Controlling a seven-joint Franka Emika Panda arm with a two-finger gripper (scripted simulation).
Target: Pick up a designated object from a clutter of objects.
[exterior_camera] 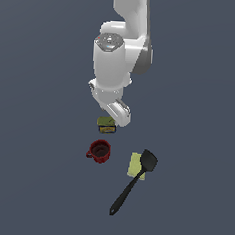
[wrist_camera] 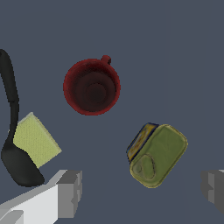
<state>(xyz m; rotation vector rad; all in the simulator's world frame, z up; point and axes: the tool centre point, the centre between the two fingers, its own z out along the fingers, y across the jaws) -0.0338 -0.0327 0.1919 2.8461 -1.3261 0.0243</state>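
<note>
On the flat grey surface, read from the exterior view's left, the red mug [exterior_camera: 99,151] stands upright with its handle turned left; just beyond it lies the blue-and-yellow can [exterior_camera: 107,124], and to the right the black spatula [exterior_camera: 134,179] rests its blade on the pale yellow block [exterior_camera: 136,165]. The arm reaches straight down with its wrist still short of the can, not yet lined up for a top grasp. The gripper [wrist_camera: 141,188] is wide open and empty, its fingers [wrist_camera: 70,192] clear of the can.
</note>
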